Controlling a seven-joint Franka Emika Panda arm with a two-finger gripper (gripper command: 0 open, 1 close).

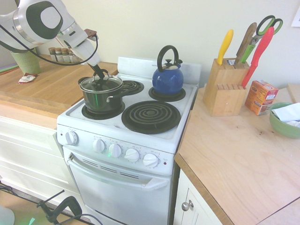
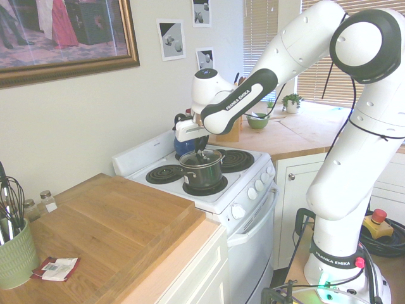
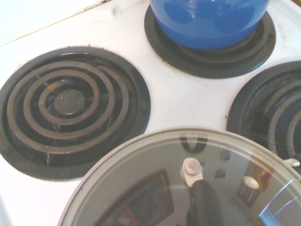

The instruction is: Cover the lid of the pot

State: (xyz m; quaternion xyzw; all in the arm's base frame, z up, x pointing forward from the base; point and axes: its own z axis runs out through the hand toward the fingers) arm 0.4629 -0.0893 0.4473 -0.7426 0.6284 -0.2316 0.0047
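The dark glossy pot (image 1: 101, 101) (image 2: 204, 175) stands on the stove's front left burner, its short handles pointing to the left and right. The clear glass lid (image 1: 101, 85) (image 2: 199, 159) (image 3: 155, 188) with its metal rim lies over the pot's mouth, level with the rim. My gripper (image 1: 99, 76) (image 2: 201, 152) comes down from the left and is shut on the lid's black loop handle (image 3: 203, 202). The wrist view looks across the glass lid toward the back burners.
A blue kettle (image 1: 168, 77) (image 3: 209, 21) sits on the back right burner. The front right burner (image 1: 151, 116) and back left burner (image 3: 70, 101) are bare. On the right counter stand a knife block (image 1: 225, 89), an orange box (image 1: 261, 97) and a green bowl (image 1: 283, 123).
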